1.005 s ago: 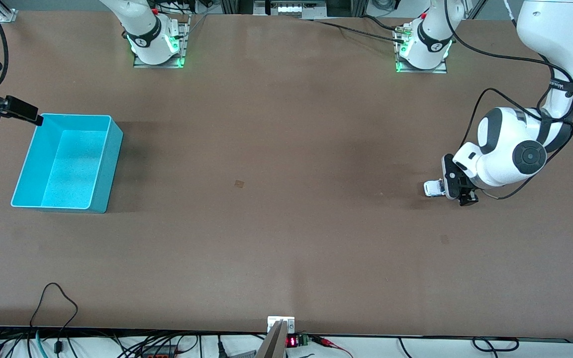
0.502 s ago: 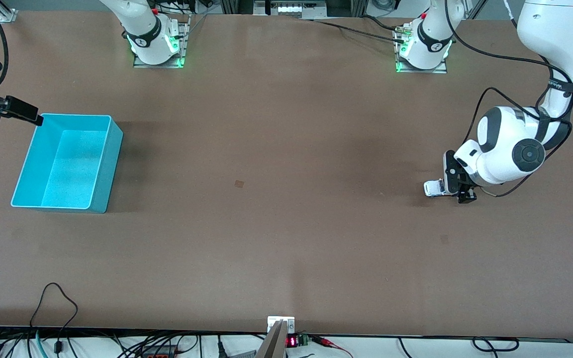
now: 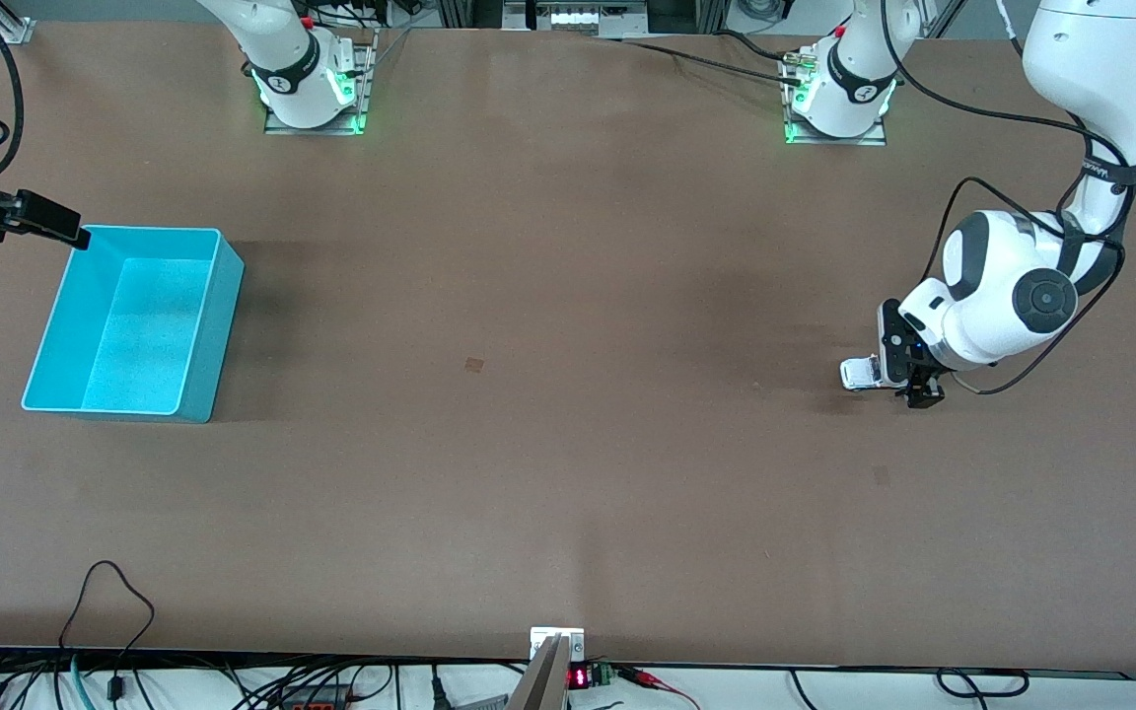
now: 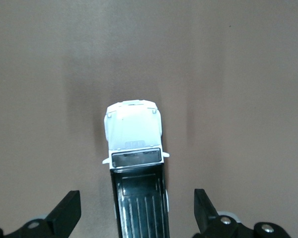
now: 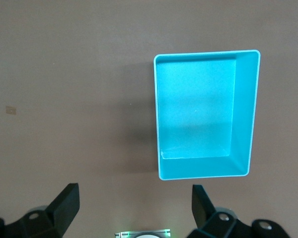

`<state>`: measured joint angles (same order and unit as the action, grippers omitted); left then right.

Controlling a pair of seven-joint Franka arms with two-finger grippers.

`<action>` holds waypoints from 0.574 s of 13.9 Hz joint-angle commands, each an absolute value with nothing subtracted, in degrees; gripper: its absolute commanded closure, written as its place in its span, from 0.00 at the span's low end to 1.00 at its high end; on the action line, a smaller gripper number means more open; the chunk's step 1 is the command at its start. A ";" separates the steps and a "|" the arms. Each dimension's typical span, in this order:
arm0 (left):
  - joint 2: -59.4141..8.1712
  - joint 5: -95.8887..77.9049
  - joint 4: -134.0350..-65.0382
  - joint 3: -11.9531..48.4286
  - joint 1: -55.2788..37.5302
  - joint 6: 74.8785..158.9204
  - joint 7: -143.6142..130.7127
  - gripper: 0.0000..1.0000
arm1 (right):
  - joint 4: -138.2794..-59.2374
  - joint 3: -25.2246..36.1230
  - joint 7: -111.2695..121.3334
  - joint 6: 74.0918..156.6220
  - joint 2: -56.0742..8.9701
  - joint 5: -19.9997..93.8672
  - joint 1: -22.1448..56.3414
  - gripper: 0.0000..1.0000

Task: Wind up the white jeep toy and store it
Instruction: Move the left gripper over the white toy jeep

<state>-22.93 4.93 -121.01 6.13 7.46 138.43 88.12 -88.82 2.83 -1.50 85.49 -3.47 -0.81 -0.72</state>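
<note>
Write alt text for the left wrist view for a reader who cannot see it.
The white jeep toy sits on the brown table, seen from above, its black ribbed roof between the open fingers of the left gripper, which touch neither side of it. Nothing else is in view.

You have very little to read here. A small display (image 3: 578,677) with red lit digits sits just under the bench (image 3: 568,473) at the middle of the edge nearest the front camera, but the digits are too small to make out. The left arm (image 3: 1100,128) carries a dark band with pale lettering (image 3: 1107,171) on its forearm; the words cannot be read. Each arm's base collar (image 3: 284,83) bears a small mark that is also illegible. The white jeep toy (image 4: 134,148) shows faint raised lettering on its hood, just ahead of the windshield, which you cannot decipher.
</note>
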 commanded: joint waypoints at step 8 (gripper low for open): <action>-23.64 6.24 -122.78 6.59 8.96 141.15 89.03 0.00 | -88.42 3.08 -1.05 84.81 -3.52 -0.62 -0.35 0.00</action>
